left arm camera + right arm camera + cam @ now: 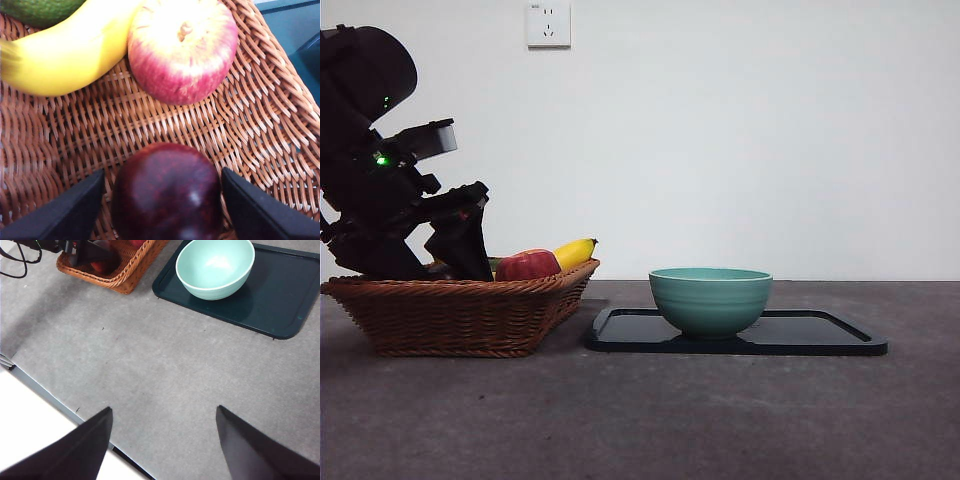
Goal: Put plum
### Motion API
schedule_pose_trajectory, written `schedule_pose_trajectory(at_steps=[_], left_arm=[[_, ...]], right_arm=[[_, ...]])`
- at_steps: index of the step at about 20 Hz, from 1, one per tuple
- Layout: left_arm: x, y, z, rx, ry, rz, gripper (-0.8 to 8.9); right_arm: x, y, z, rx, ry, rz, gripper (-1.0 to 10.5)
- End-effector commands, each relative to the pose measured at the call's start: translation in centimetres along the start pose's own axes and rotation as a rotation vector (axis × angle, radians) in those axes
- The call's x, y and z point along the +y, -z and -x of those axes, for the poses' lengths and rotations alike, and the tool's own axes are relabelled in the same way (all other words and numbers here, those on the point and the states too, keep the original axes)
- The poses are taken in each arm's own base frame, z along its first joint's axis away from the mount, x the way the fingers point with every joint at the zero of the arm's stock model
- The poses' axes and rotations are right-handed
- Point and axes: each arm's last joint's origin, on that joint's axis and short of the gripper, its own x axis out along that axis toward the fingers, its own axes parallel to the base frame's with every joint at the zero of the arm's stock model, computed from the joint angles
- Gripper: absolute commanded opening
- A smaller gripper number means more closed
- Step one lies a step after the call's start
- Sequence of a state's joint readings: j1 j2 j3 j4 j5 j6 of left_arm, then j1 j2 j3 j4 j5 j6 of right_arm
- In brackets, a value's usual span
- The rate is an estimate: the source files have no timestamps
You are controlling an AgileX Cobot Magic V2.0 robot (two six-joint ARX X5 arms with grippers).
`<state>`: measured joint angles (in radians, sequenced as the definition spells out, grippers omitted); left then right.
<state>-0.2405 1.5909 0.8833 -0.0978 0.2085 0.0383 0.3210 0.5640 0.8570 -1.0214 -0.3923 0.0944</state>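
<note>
1. the shallow brown woven wicker basket [165, 130] is the landmark; its low rim leaves open room above for a lift.
2. the left gripper [165, 200] is inside the basket, jaws open either side of the fruit; the right gripper [165, 440] waits open, well away.
3. the glossy dark maroon round plum [167, 192] lies on the basket floor, near the red-yellow apple [182, 47]; likely firm, light and slippery, so grip across its widest middle.

Even, soft light; close-up blur
</note>
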Motion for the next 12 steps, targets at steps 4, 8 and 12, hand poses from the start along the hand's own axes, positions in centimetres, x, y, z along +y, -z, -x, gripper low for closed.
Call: schedule_pose_trajectory(at_steps=[4, 8, 12], left_arm=[[-0.2, -0.5, 0.3, -0.025, 0.004, 0.025, 3.84], [-0.6, -1.5, 2.7, -0.094, 0.003, 0.011, 3.83], [-1.6, -2.2, 6.6, -0.159, 0.008, -0.007, 3.83]], right_arm=[[0.1, -0.1, 0.1, -0.002, -0.005, 0.002, 3.3], [0.1, -0.1, 0.1, -0.003, -0.005, 0.003, 3.3], [0.1, -0.1, 0.1, -0.004, -0.005, 0.003, 3.3]])
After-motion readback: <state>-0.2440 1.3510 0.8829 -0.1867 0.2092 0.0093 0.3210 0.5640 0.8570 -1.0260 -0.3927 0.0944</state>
